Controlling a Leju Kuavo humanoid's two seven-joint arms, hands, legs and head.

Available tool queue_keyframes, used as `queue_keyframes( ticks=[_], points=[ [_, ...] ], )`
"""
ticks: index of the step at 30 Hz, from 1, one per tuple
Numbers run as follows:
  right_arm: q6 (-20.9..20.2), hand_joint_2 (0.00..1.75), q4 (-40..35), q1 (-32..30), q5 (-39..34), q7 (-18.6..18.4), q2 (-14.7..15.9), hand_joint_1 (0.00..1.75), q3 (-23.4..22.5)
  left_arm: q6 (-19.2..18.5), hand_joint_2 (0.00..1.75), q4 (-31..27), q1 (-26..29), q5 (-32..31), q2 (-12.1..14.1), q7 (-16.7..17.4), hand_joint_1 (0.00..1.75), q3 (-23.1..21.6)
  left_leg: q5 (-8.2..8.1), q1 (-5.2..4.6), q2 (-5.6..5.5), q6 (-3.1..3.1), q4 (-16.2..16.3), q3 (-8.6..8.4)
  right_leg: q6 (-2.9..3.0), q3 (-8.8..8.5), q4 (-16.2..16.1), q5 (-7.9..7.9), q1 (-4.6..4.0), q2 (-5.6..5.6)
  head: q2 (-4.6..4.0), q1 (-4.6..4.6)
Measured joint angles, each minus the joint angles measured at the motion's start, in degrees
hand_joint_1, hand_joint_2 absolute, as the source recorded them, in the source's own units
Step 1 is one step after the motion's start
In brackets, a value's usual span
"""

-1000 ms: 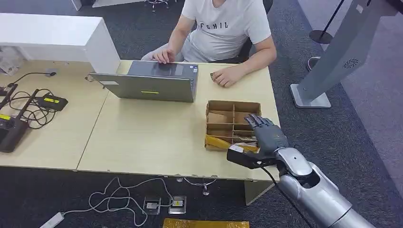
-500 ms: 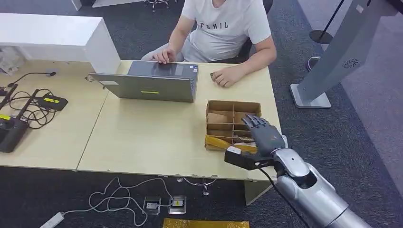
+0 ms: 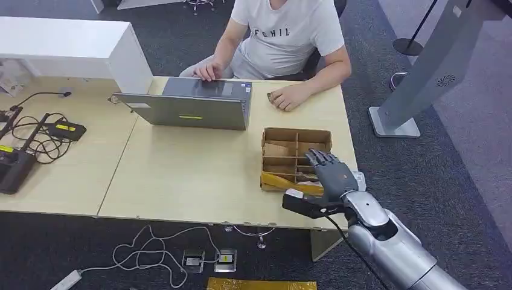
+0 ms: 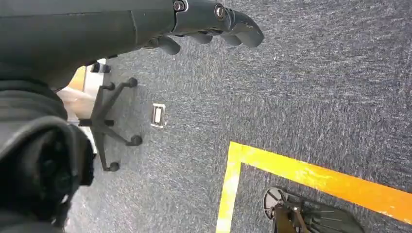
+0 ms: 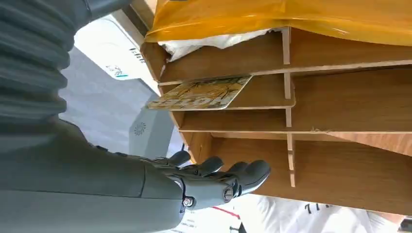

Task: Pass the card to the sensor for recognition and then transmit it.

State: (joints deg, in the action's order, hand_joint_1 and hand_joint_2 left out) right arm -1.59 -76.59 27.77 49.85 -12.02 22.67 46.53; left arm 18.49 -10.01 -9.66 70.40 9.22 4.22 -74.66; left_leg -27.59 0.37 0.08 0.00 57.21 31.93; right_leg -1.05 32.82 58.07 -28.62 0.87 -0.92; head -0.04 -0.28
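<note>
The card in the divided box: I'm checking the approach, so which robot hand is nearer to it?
Right. The right hand hovers over the box, beside the card. The left hand hangs over carpet, away from the table.

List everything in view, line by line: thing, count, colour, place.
Table: one, light wood, centre.
Divided box: one, brown cardboard, yellow tape on its near edge, right side of the table.
Card: one, yellow-brown printed, lying in a box compartment.
Laptop: one, grey, open, far side of the table.
Cables and black devices: several, black, left end of the table.
Person: one, white shirt, seated behind the laptop.
Right hand: dark grey, fingers spread over the box.
Left hand: dark, hanging above the carpet.
</note>
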Motion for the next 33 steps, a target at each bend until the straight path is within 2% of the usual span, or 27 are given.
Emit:
queue_keyframes(
  ticks=[9,11,16,33],
  points=[
    [2.34,1.75,1.99,0.60,0.79,0.57,-0.79,0.00,0.09,0.02,0.00,0.00,-0.04,0.00,-0.02,0.00,0.00,0.00,0.00,0.00,0.00,0.00,0.00,0.00,0.00,-0.01,0.00,0.00,0.00,0.00,0.00,0.00],
    [2.82,1.75,2.34,0.65,1.14,0.57,-0.92,1.75,0.11,0.04,0.00,0.00,-0.04,0.00,0.00,0.00,0.00,0.00,0.00,0.00,0.00,0.00,0.00,0.00,0.00,0.00,0.00,0.00,0.00,0.00,0.00,0.00],
    [5.31,1.75,3.74,1.06,2.30,0.68,-1.20,1.75,0.17,0.07,0.00,0.00,-0.05,0.09,-0.02,0.00,0.00,0.00,0.00,0.00,0.00,0.00,0.00,0.00,0.00,0.00,0.00,0.00,0.00,0.00,0.00,0.00],
    [5.25,1.75,5.66,1.31,2.30,1.07,-1.86,1.75,0.17,0.13,0.00,0.00,-0.06,0.26,-0.02,0.00,0.00,0.00,0.00,0.00,0.00,0.00,0.00,-0.01,0.00,0.00,0.00,0.00,0.00,-0.01,0.00,0.00]
  ],
)
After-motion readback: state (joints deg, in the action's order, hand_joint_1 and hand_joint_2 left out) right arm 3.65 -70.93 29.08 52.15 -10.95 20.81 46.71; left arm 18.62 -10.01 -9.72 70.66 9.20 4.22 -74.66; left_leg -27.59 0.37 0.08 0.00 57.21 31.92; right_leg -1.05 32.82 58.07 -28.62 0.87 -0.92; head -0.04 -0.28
